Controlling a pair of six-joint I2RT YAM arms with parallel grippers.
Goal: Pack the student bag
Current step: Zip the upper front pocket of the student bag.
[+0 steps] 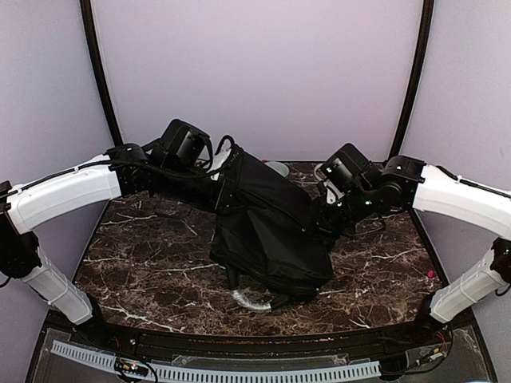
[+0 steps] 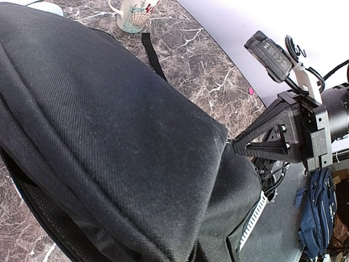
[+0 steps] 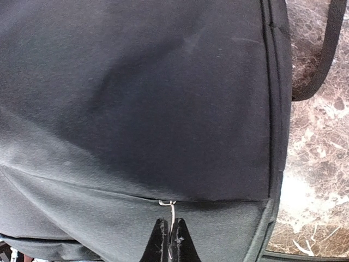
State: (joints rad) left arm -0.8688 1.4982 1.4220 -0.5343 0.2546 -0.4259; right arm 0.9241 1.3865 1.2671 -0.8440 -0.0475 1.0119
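Note:
The black student bag (image 1: 267, 227) stands tilted in the middle of the marble table and fills both wrist views (image 2: 109, 136) (image 3: 142, 98). My left gripper (image 1: 221, 190) is at the bag's upper left edge, which is held raised there. Its fingers are buried in fabric and hidden in the left wrist view. My right gripper (image 3: 169, 222) is shut on the small metal zipper pull (image 3: 173, 213) of a horizontal zipper on the bag's right side. In the top view it (image 1: 322, 214) presses against the bag.
A white patterned mug (image 2: 135, 13) stands behind the bag, also seen in the top view (image 1: 277, 168). A silvery curved item (image 1: 251, 302) pokes out under the bag's front. A loose black strap (image 3: 326, 49) lies on the marble. A small pink object (image 1: 429, 274) lies near the right edge.

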